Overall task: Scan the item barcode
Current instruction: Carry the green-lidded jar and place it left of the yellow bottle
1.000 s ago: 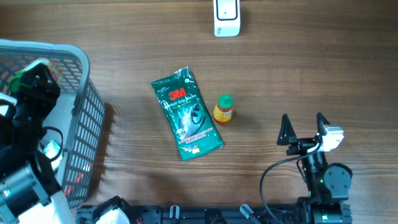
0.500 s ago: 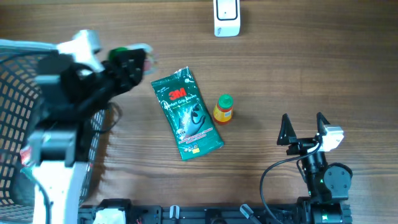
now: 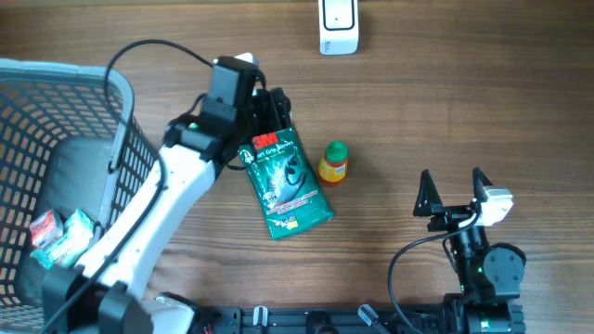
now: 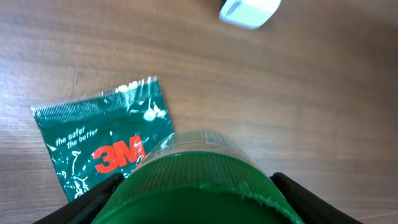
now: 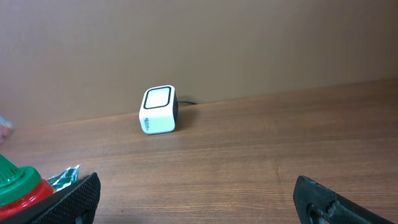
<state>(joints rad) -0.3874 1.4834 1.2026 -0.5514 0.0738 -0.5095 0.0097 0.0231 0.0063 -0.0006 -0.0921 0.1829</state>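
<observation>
L claw [image 3: 266,109]: jaws part-spread, clamped on either side of a green-topped item [image 4: 199,177]. The wide round top fills the gap, so they can't close further.
Item loc: in L claw, looks lifted off the table [image 3: 445,93], above top end of 3M packet [image 3: 283,186]. It sits between basket [image 3: 119,88] and scanner [image 3: 339,28]. Body and label are hidden under the top, so barcode side can't be told.
Why held so: gripped across the top, reads as a carry pose. Scanner's window faces the robot side in R wrist view, so label prob. needs turning toward it.
R claw [image 3: 455,197]: fingers fully apart, nothing between them, parked at front R. Prob. kept out of L arm's path.
Small bottle [image 3: 333,163]: upright, just beside packet, mid-table.
Basket: a few pkgs lie in its bottom, far L.
Step (judged): transit to scanner, scan not yet done.
Risk: arm passes well above packet, unlikely to snag it.
</observation>
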